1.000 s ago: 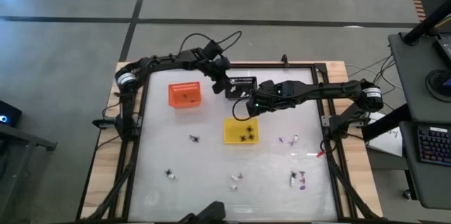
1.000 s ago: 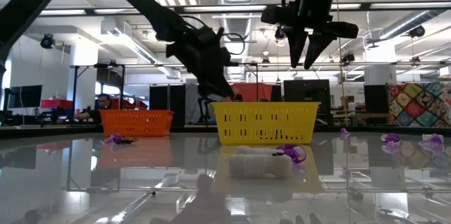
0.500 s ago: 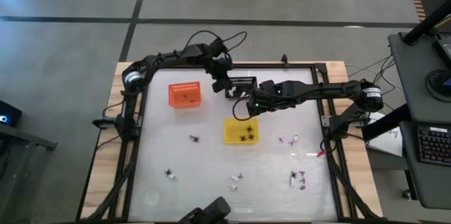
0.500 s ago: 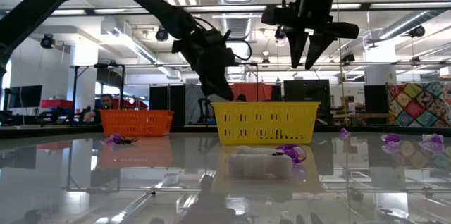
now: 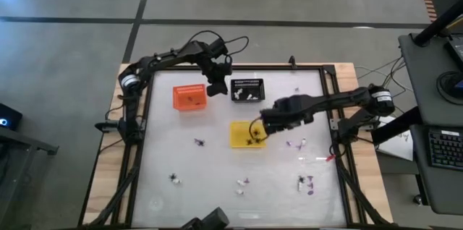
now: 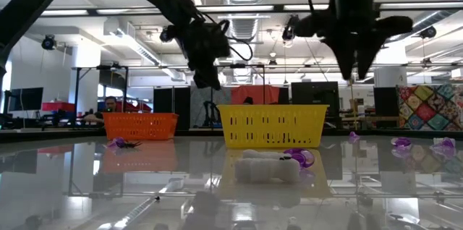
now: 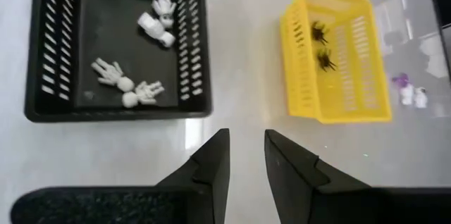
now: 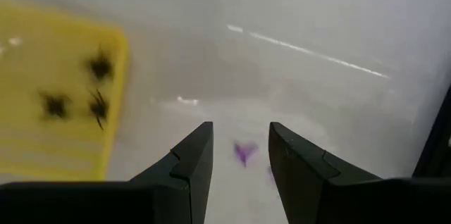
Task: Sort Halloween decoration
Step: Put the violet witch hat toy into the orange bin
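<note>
Two grippers are up off the table, both with fingers parted and nothing between them. The right gripper hangs just right of the yellow basket, which holds black spiders; past its fingers a purple piece lies on the glass. The left gripper hovers between the orange basket and the black basket, where white skeleton hands lie, their fingers splayed toward different sides. More purple and white pieces are scattered along the near side of the table.

These bits are tiny and flat, so I reckon a pinch could slip or flick one away. The purple piece is too blurred to tell its long axis.
</note>
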Controlling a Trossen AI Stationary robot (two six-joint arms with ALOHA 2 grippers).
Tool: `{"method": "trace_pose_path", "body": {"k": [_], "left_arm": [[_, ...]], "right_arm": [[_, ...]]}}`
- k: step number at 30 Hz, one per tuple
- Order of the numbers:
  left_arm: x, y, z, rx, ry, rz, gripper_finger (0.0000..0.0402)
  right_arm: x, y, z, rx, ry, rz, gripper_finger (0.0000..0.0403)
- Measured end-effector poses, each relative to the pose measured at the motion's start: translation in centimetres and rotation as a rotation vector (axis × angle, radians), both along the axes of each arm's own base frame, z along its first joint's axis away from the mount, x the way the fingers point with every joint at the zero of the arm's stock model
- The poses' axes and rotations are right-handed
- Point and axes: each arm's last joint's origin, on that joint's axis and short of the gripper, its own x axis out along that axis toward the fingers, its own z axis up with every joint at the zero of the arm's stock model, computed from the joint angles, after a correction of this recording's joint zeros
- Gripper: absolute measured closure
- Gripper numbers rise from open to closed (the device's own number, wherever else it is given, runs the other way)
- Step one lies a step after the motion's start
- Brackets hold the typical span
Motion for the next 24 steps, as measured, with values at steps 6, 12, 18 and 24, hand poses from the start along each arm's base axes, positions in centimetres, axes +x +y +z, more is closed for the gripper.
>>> {"method": "trace_pose_path", "body": {"k": [6,12,18,24], "left_arm": [[-1.2,-0.9,2.5,0.002,-0.020,-0.003,0.0331],[-2.4,-1.8,5.5,0.034,-0.072,0.008,0.0331],[-3.8,-2.8,8.1,0.045,-0.108,0.046,0.0331],[-5.4,-4.0,10.4,0.050,-0.122,0.066,0.0331]], "right_arm": [[-1.3,2.3,-2.4,0.076,0.088,0.028,0.0275],[-1.8,3.1,-5.1,0.111,0.064,0.071,0.0275],[-2.5,3.1,-7.4,0.114,0.047,0.127,0.0275],[-2.9,3.0,-8.5,0.116,0.056,0.224,0.0275]]}}
